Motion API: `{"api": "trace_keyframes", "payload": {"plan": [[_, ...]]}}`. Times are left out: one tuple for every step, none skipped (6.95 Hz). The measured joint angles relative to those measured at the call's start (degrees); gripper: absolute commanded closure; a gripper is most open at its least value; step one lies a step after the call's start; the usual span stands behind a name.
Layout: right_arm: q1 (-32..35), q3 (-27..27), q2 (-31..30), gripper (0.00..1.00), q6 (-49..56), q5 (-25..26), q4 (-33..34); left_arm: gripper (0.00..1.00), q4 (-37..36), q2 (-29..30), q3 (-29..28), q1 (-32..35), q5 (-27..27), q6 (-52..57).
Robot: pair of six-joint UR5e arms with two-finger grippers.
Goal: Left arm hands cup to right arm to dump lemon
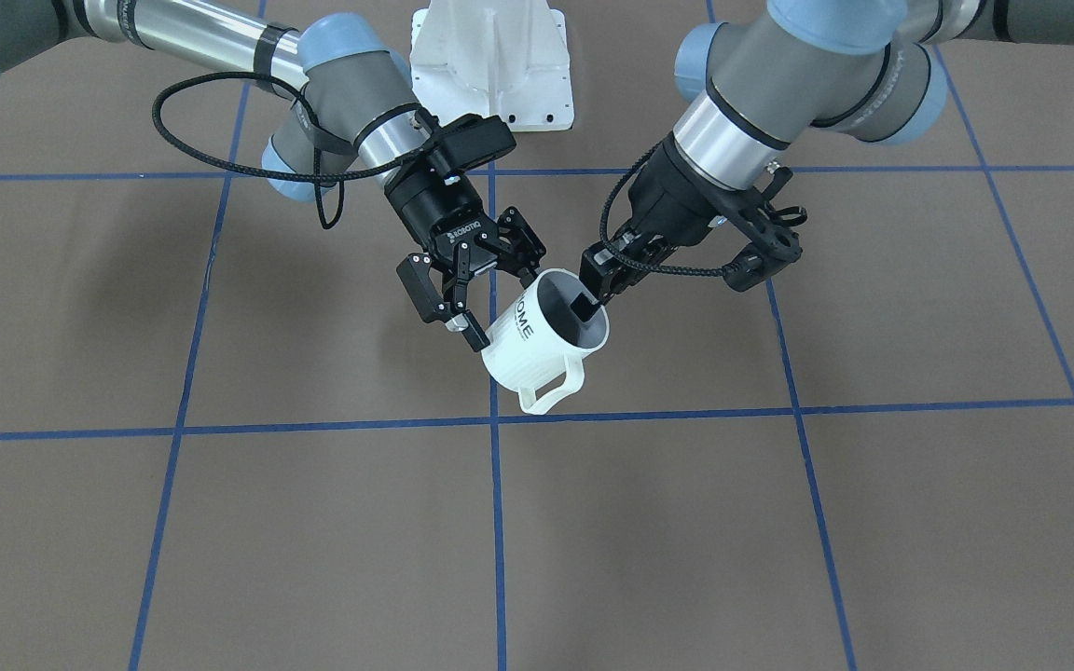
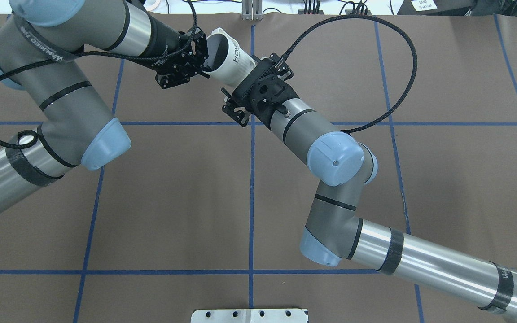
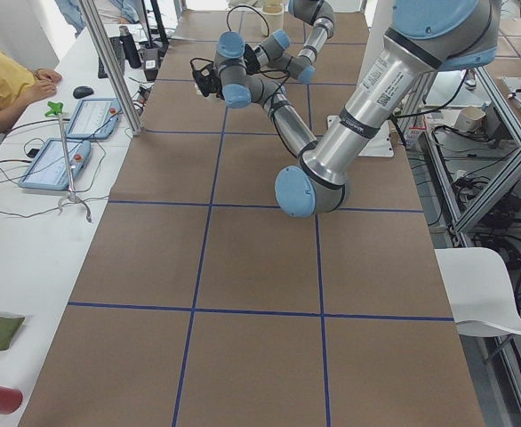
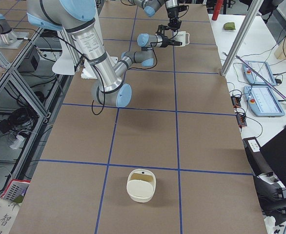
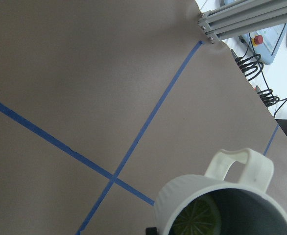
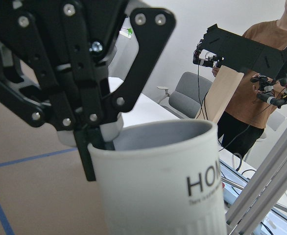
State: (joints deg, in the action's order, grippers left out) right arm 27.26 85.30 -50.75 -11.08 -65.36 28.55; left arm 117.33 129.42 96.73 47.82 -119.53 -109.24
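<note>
Plainly white cup [image 1: 537, 340], ribbed below, black HOME lettering, loop handle

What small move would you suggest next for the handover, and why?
Probably close the right gripper on the cup: it straddles the body without clearly clamping, while the left gripper pinches the rim, with the lemon inside.

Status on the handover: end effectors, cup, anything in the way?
Left end effector shut on cup rim, cup tilted in mid-air. Right end effector open against cup's side, not clamped. Lemon inside. No obstruction seen.
</note>
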Motion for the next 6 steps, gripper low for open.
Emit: {"api": "trace_keyframes", "payload": {"plan": [[0.0,0.0,0.0,0.03,0.0,0.0,0.0,1.0,0.0,0.2,0.0,-0.1,0.0,-0.2],[0.0,0.0,0.0,0.03,0.0,0.1,-0.1,1.0,0.0,0.2,0.0,-0.3,0.0,-0.2],[0.0,0.0,0.0,0.03,0.0,0.1,-0.1,1.0,0.0,0.2,0.1,-0.5,0.0,-0.3],[0.0,0.0,-0.1,0.03,0.0,0.3,-0.1,1.0,0.0,0.2,0.1,-0.7,0.0,-0.3],[0.0,0.0,-0.1,0.04,0.0,0.5,-0.1,1.0,0.0,0.2,0.1,-0.8,0.0,-0.3],[0.0,-0.1,-0.2,0.04,0.0,0.8,0.0,1.0,0.0,0.3,0.2,-0.9,0.0,-0.3]]}}
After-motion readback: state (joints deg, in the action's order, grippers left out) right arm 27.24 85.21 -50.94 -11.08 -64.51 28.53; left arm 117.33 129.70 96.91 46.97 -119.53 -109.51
